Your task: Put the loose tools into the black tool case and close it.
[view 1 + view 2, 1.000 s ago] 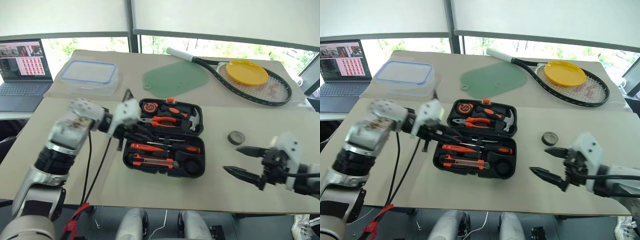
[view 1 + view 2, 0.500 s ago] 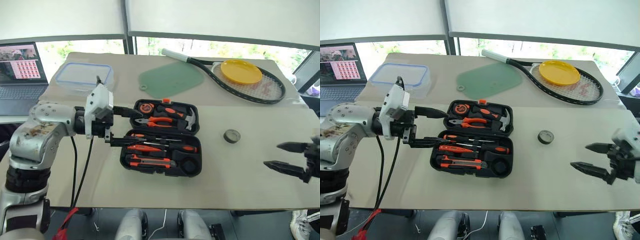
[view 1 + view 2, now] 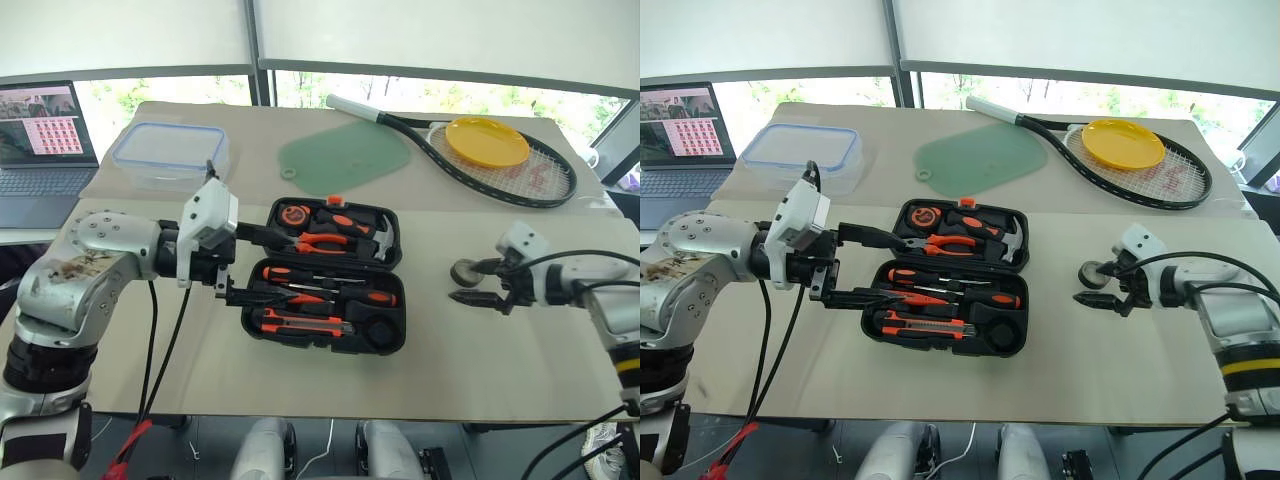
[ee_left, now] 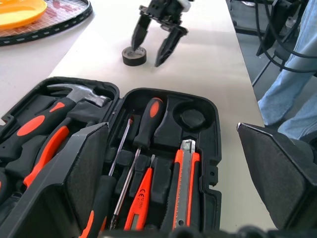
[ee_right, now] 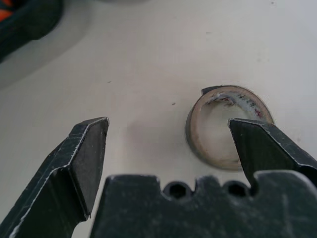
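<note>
Here the left gripper (image 3: 862, 267) hung spread and empty at nine o'clock of the black moulded plastic tool case (image 3: 946, 277), which lay open, holding orange-handled screwdrivers (image 4: 144, 129) and an orange-black utility knife (image 4: 183, 183) in shaped recesses. At three o'clock, the right gripper (image 3: 1096, 283) stood agape beside the small grey tape roll (image 5: 224, 126) on matte beige tabletop (image 3: 1070, 360).

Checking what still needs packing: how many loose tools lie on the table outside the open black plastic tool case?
1: the small grey tape roll, right of the black tool case, at the open right gripper. None seem hidden.
</note>
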Tool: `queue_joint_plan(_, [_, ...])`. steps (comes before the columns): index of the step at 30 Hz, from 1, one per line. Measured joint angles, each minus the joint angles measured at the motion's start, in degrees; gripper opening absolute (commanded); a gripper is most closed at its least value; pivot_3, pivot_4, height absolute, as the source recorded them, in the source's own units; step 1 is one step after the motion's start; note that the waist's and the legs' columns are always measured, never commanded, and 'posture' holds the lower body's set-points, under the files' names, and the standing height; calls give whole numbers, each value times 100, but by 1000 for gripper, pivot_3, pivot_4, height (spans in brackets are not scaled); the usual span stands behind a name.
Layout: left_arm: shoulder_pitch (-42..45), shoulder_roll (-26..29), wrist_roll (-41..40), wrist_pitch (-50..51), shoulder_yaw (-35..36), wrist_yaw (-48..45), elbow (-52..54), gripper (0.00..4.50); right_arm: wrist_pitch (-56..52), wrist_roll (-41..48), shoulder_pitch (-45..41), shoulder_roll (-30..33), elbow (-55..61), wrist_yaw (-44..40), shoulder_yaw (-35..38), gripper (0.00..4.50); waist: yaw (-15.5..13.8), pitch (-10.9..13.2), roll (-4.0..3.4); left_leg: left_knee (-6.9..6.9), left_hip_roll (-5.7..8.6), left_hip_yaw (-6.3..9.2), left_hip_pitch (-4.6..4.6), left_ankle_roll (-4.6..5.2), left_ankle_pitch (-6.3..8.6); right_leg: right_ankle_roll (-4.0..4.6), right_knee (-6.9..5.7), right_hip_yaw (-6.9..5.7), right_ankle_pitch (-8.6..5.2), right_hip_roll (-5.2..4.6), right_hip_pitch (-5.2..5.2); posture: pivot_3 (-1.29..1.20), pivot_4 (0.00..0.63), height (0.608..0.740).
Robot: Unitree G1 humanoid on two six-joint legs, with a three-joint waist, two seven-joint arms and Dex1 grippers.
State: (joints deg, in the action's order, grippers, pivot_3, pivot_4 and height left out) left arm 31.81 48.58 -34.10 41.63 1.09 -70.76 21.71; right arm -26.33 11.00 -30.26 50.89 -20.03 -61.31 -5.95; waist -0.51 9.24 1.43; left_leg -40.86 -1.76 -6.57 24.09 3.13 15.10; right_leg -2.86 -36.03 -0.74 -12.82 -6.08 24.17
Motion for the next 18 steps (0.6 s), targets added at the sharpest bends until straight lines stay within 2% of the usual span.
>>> queue_joint_plan(1, [0,3,0,0,-1,2,1,4500,26,-29,-15,-31,-49,11,-19,3988,-2,0,-1,1,0,0,0,0,0,0,0,1,0,0,1,0,150,738])
queue_joint_plan(3, [0,32,1,-1,-3,16,2,4500,97,-105,-51,-103,-207,9,-49,3456,-7,0,-1,1,-2,0,1,-1,0,0,0,-2,0,0,0,0,150,738])
queue_joint_plan(13, [98,98,2,-9,-91,34,2,4500,214,-147,-88,-180,-418,-25,112,170,-3,0,-1,1,-2,0,0,-2,-1,0,0,-1,0,0,-1,0,150,738])
queue_joint_plan(18, [102,167,10,-44,-182,-6,0,4500,-869,916,262,-239,849,-274,744,80,19,1,-3,3,-8,0,1,-2,-1,1,-3,1,0,1,3,0,150,738])
